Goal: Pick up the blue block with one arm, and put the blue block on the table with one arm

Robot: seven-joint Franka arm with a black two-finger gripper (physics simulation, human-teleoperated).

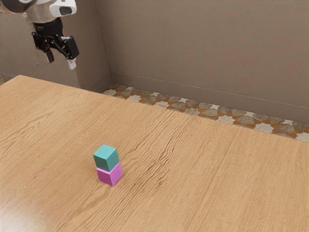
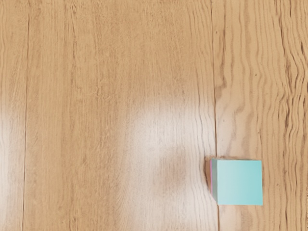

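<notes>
1. While the black two-finger gripper (image 1: 61, 62) hangs at the exterior view's upper left, its jaws stand spread apart with nothing between them.
2. The teal-blue cube-shaped block (image 1: 106, 157) sits on top of the magenta cube-shaped block (image 1: 110, 175), touching it and set slightly off square.
3. The magenta block rests on the light-brown wood-grained surface (image 1: 193, 169), and both blocks are well apart from the jaws.
4. Beyond the surface are a patterned tile floor (image 1: 178, 104) and a plain grey-brown wall (image 1: 203, 48).
</notes>
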